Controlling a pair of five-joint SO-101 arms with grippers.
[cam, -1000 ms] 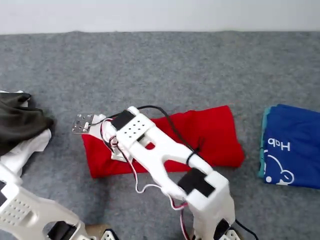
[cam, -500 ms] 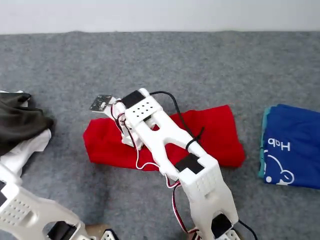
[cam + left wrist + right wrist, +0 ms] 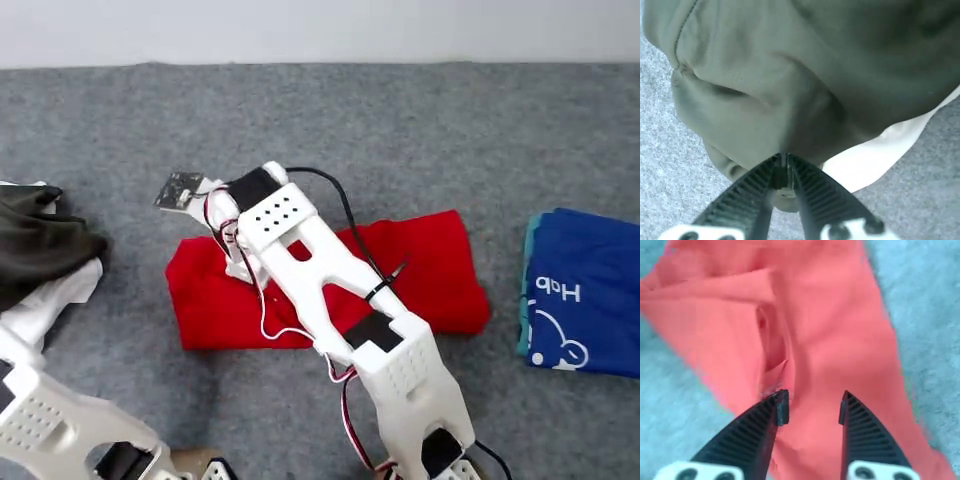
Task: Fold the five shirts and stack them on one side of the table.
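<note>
A red shirt [image 3: 420,275] lies folded in a long band across the middle of the table. My right arm [image 3: 300,255] stretches over its left end. In the right wrist view my right gripper [image 3: 812,407] hangs open just above the red shirt [image 3: 815,330], beside a crease, holding nothing. A folded blue shirt [image 3: 585,295] with white print lies at the right edge. At the left edge a dark olive shirt [image 3: 40,240] is bunched on a white shirt [image 3: 55,295]. My left gripper [image 3: 786,161] is shut, its tips against the olive shirt [image 3: 790,65].
My left arm's base [image 3: 50,430] fills the near left corner. Bare grey carpet [image 3: 400,130] covers the far half of the table, up to a pale wall at the back. A strip of carpet separates the red and blue shirts.
My right arm's wrist has swung from the red shirt's far left corner toward the far side. The shirt's left end now lies wider and flatter. The left arm kept still.
</note>
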